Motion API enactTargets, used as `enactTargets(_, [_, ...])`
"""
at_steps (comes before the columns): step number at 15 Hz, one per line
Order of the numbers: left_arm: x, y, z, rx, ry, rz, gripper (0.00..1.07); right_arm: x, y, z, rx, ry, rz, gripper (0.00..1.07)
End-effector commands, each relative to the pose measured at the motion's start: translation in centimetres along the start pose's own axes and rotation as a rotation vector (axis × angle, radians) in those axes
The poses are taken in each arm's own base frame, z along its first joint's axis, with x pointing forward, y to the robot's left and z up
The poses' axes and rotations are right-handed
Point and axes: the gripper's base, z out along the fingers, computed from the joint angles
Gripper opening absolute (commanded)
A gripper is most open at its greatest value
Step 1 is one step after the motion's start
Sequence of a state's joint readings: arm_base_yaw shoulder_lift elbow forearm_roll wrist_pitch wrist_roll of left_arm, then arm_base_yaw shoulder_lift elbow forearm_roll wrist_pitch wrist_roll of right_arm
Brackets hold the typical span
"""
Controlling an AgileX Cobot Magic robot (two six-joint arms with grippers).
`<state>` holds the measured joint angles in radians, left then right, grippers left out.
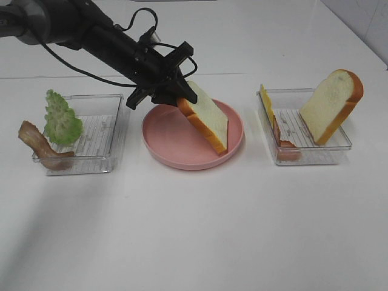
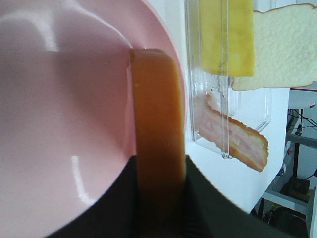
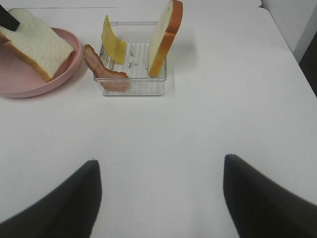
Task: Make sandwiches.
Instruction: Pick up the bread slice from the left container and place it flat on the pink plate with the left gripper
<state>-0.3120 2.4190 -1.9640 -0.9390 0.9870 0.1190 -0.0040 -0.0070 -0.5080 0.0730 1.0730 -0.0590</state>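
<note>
My left gripper (image 1: pixel 176 97) is shut on one end of a thick white bread slice (image 1: pixel 209 118) with orange-brown crust. It holds the slice tilted over the round pink plate (image 1: pixel 176 154), with the low end at the plate's surface. The left wrist view shows the crust (image 2: pixel 158 148) between my dark fingers. A second bread slice (image 1: pixel 330 106) leans upright in the right clear tray (image 1: pixel 309 159), with yellow cheese (image 1: pixel 265 103) and reddish ham (image 1: pixel 282 140). Green lettuce (image 1: pixel 60 118) and a brown bacon strip (image 1: pixel 39 142) lean on the left tray (image 1: pixel 100 130). My right gripper (image 3: pixel 161 158) is open and empty above bare table.
The left arm and its cable (image 1: pixel 73 30) reach in from the back left. The right tray (image 3: pixel 133 87) and plate (image 3: pixel 29 84) lie ahead of the right gripper. The white table's right edge (image 3: pixel 292 44) is near a wall.
</note>
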Motion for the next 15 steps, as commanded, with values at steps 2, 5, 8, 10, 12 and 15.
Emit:
enactTargets(2, [0.3, -0.3, 0.4, 0.006, 0.018, 0.004, 0.07, 0.0, 0.0, 0.0, 0.008, -0.016, -0.004, 0.67])
enactTargets(5, [0.4, -0.2, 0.4, -0.012, 0.026, -0.008, 0.45, 0.0, 0.0, 0.0, 0.008, -0.016, -0.004, 0.67])
enactTargets(8, [0.9, -0.6, 0.7, -0.009, 0.060, 0.000, 0.67, 0.0, 0.0, 0.0, 0.008, -0.016, -0.004, 0.67])
enactTargets(10, [0.9, -0.7, 0.0, -0.064, 0.057, 0.052, 0.68, 0.0, 0.0, 0.0, 0.008, -0.016, -0.004, 0.67])
enactTargets(12, [0.9, -1.0, -0.8, -0.113, 0.047, 0.101, 0.76, 0.0, 0.0, 0.0, 0.008, -0.016, -0.004, 0.67])
enactTargets(15, [0.9, -1.8, -1.8, -0.128, 0.029, 0.136, 0.80, 0.0, 0.0, 0.0, 0.008, -0.016, -0.004, 0.67])
